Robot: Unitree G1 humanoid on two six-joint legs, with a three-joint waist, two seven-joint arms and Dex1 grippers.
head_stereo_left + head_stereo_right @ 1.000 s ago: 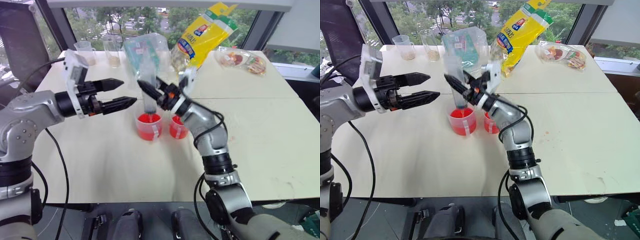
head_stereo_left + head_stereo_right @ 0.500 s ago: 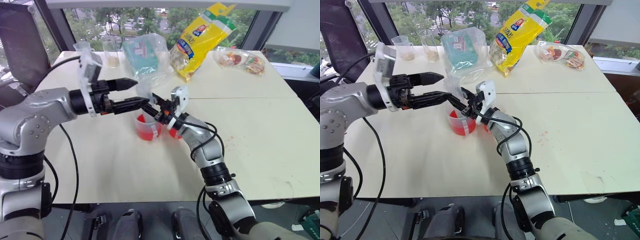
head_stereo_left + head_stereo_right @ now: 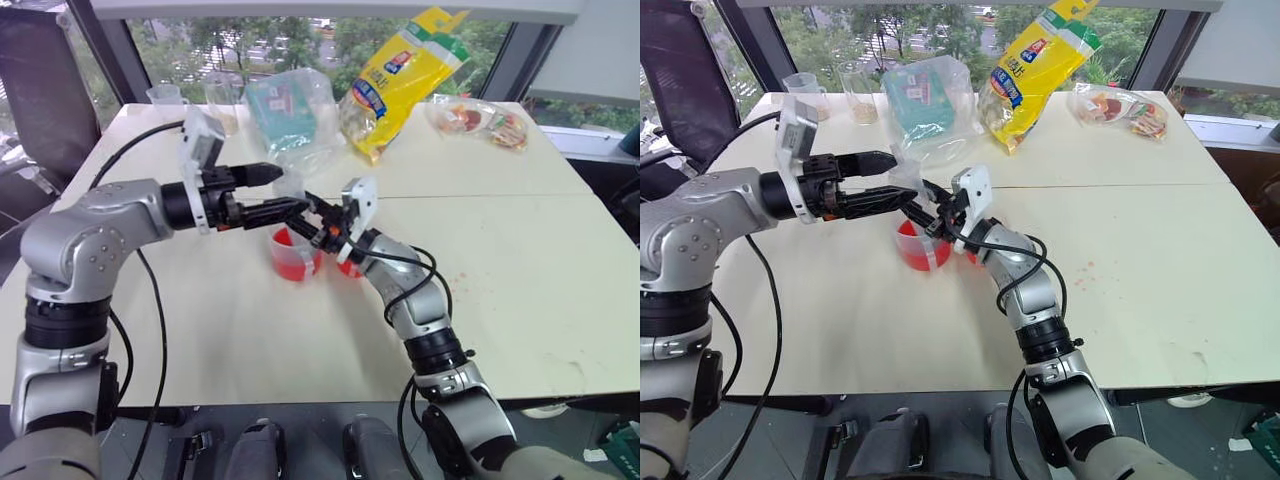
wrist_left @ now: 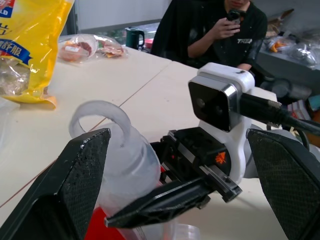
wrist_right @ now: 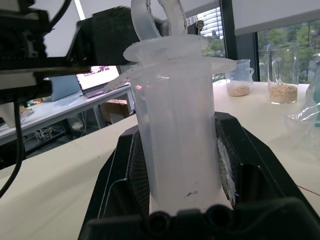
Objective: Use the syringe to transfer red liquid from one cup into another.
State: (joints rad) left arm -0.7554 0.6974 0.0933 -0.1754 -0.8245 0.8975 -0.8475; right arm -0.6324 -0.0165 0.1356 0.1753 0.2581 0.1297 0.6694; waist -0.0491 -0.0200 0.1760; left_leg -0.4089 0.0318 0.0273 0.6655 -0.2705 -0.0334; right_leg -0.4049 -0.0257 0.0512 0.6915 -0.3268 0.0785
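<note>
Right gripper clamped on syringe above the wider cup; left gripper spread at 9 o'clock, next grabs plunger

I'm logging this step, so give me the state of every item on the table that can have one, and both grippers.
Syringe: upright, gripped by the barrel, over the larger cup.
Right gripper: shut on the syringe.
Left gripper: open, fingers either side of the plunger ring.
Larger cup: upright, holds red liquid.
Smaller cup: upright, holds red liquid.
Yellow bag: propped up.
</note>
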